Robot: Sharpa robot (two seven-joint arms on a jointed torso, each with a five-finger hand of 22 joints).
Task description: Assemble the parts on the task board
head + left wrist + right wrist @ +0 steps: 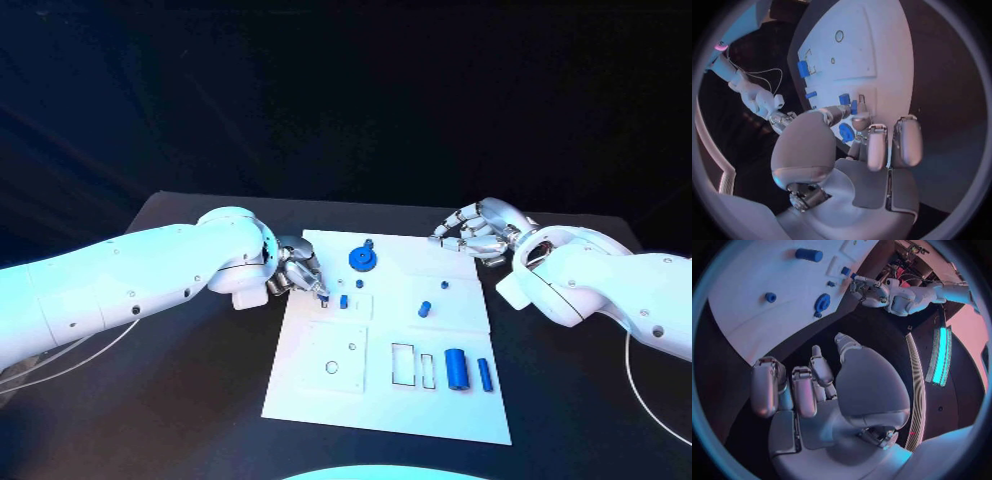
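Nearest me on the task board [325,400] is its bare front edge; just behind that, toward its right side, I see two blue parts lying side by side, a thick cylinder [456,369] and a thin bar [485,374], next to two empty rectangular slots [414,366]. Further back on the board I count a short blue peg [424,309] right of centre, a tiny blue piece [444,284] just behind it, a round blue wheel [364,259] near the far edge, a tiny blue dot [359,284] in front of the wheel, and two small blue pegs [343,300] near the left edge. That makes eight blue parts as far as I can count.

From the board's left side my left hand [302,272] reaches in over the edge, fingers bent down, fingertips [856,120] right at the leftmost small blue peg; whether they actually pinch it I cannot tell.

Off the board's far right corner, my right hand [476,232] hangs over the black table [173,400], its fingers [798,390] loosely curled and apart, holding nothing.
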